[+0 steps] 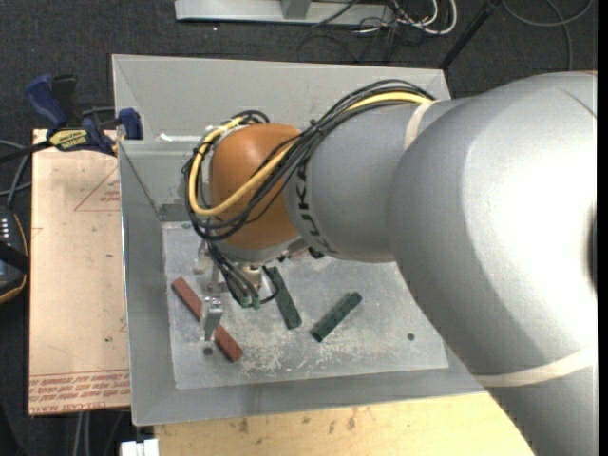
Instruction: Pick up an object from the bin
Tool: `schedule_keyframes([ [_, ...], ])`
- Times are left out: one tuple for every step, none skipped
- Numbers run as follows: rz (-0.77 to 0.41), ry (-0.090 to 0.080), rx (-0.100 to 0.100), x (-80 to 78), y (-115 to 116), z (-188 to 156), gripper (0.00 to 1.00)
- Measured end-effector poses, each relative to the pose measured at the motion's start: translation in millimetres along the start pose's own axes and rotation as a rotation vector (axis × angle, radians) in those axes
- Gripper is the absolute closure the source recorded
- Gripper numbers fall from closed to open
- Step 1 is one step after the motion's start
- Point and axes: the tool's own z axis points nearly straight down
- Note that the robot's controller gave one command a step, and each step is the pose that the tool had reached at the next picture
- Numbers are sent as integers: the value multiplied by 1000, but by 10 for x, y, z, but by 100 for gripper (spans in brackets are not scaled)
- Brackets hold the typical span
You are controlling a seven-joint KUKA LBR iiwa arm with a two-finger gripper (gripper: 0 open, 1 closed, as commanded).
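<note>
As arm w/ orange wrist cover [249,193] hangs in bin [141,255], gripper [211,313] sits low over mid of red-brown bar [187,297]. Bar lies slantwise on bin floor, ends showing either side of gripper. Gripper open/closed: can't tell. Near dk-green bar [285,304] lies just right of red-brown bar; far dk-green bar [337,315] further right. Pale crumbs around red-brown bar.
</note>
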Motion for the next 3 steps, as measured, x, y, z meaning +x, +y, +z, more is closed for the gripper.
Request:
schedule_keyframes([
  [-360, -17, -9, -43, -134, 167, 100],
  [-360, -16, -9, -43, -135, 167, 100],
  [-325, -4, -1, -314, -181, -1307, 100],
])
